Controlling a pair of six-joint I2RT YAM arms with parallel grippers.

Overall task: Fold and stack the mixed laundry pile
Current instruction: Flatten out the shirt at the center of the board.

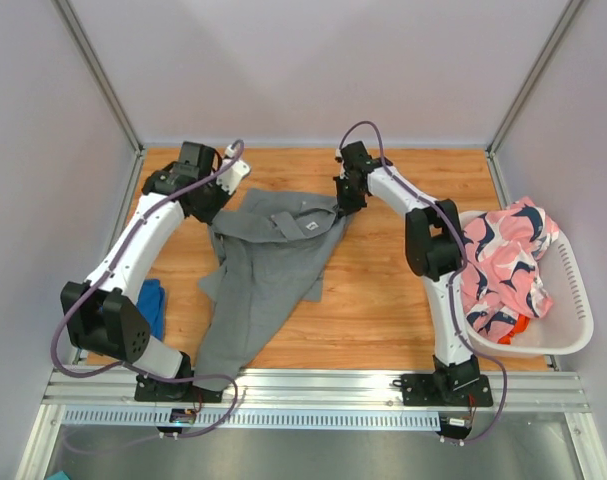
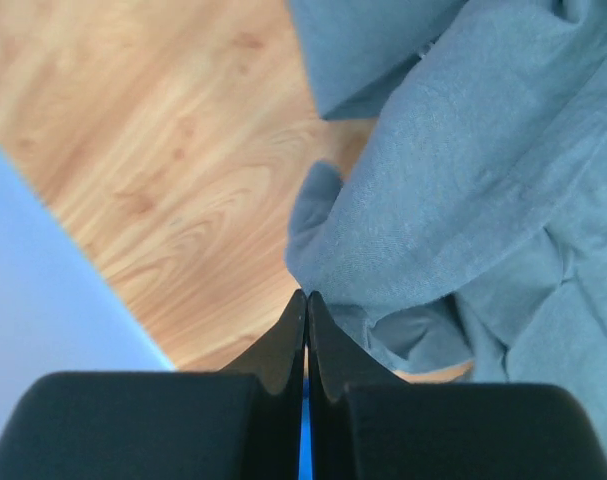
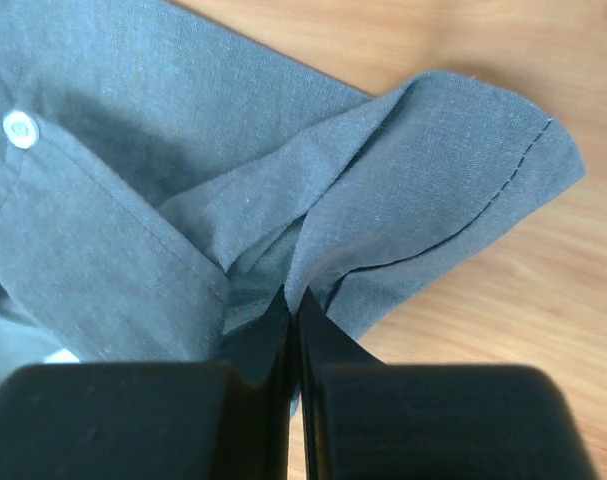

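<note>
A long grey garment (image 1: 273, 265) lies spread on the wooden table, its tail reaching the near edge. My left gripper (image 1: 221, 208) is at its far left corner. In the left wrist view the left gripper (image 2: 306, 296) is shut, with a fold of the grey garment (image 2: 463, 180) pinched at its tips. My right gripper (image 1: 341, 205) is at the far right corner. In the right wrist view the right gripper (image 3: 292, 294) is shut on a bunched edge of the grey garment (image 3: 133, 200), beside a white button (image 3: 20, 129). A bright blue garment (image 1: 151, 303) lies at the table's left edge, partly behind the left arm.
A white slotted basket (image 1: 575, 290) stands at the right edge, holding a pink garment with a dark-and-white pattern (image 1: 503, 265) and a bit of orange cloth (image 1: 520, 325). Grey walls close in the table on three sides. A metal rail (image 1: 323, 385) runs along the near edge.
</note>
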